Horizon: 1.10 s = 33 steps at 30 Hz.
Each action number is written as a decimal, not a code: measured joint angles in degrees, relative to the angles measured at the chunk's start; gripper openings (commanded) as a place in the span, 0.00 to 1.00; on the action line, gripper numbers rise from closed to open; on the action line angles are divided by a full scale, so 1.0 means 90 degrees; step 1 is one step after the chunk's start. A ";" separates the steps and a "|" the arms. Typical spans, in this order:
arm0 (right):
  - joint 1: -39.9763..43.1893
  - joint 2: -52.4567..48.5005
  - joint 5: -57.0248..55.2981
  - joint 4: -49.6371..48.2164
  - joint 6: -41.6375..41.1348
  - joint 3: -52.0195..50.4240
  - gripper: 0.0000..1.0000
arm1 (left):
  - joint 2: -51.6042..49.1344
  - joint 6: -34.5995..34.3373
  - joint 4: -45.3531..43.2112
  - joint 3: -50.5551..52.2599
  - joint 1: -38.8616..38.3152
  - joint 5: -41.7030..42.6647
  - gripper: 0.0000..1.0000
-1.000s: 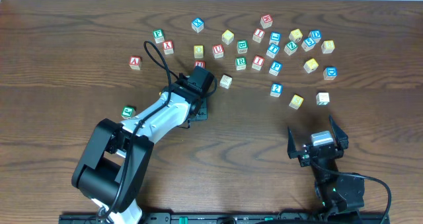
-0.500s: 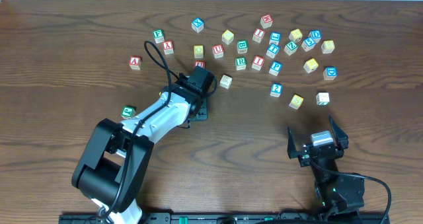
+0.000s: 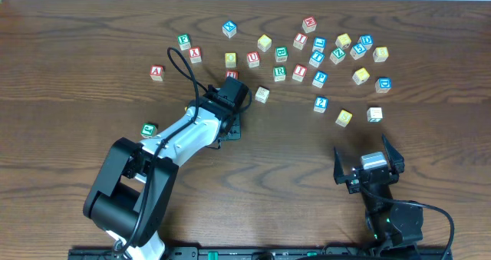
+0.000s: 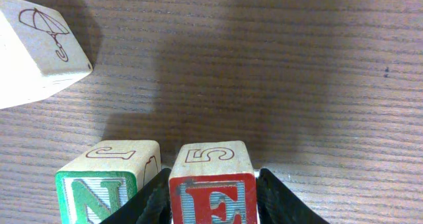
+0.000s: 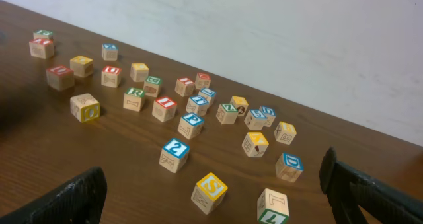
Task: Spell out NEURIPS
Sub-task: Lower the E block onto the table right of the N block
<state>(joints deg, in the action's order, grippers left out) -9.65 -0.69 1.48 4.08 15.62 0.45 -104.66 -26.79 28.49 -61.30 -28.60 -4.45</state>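
In the left wrist view a red E cube [image 4: 211, 163] stands on the table between the fingers of my left gripper [image 4: 213, 204], with a thin gap at the right finger. A green N cube [image 4: 106, 184] sits close to its left side. From overhead, the left gripper [image 3: 231, 82] covers most of the E cube [image 3: 232, 75]. Cubes U [image 3: 252, 58], R [image 3: 279, 73], I [image 3: 299, 72] and P [image 3: 320, 78] lie beyond it, and a yellow S [image 3: 344, 118] is nearer. My right gripper [image 3: 368, 166] hangs open and empty, short of the S [image 5: 210, 190].
Several other lettered cubes lie scattered across the back of the table [image 3: 430, 137]. A pale cube with an umbrella drawing [image 4: 39, 49] lies beyond and left of the N. A red A cube [image 3: 156, 72] and a green cube [image 3: 149, 129] sit left of the left arm.
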 measured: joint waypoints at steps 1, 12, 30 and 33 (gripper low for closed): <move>0.0000 0.0000 0.0000 0.0000 0.0000 0.0000 0.99 | 0.0000 0.0000 0.0000 0.0000 0.0000 0.0000 0.40; 0.0000 0.0000 0.0000 0.0000 0.0000 0.0000 0.99 | 0.0000 0.0010 0.0080 0.0000 0.0000 0.0000 0.41; 0.0000 0.0000 0.0002 0.0000 0.0000 0.0000 0.99 | 0.0007 0.0027 0.0192 -0.0002 0.0000 0.0000 0.40; 0.0000 0.0000 0.0002 0.0000 0.0002 0.0000 0.99 | 0.0010 0.0029 0.0192 -0.0002 0.0000 0.0000 0.40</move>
<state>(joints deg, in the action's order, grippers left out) -9.65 -0.69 1.50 4.08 15.64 0.45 -104.57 -26.52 30.22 -61.32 -28.60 -4.45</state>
